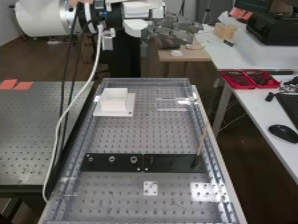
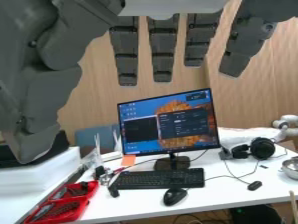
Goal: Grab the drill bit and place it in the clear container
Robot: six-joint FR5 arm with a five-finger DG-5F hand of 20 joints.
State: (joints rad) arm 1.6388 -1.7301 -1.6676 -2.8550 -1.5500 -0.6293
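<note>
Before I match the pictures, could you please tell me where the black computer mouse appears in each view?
High view: the black mouse is near the right edge, on the white table.
Wrist view: on that table, beside the keyboard.
Shared landmark: the red trays.

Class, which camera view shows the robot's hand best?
The wrist view: the hand is up close there, its straight fingers set apart with gaps between them. The high view shows it small, near the top, its fingers hard to tell apart.

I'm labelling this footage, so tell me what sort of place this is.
Probably a robotics lab or workshop: a white robot arm hangs over a perforated metal bench, with a computer monitor on a desk nearby.
</note>
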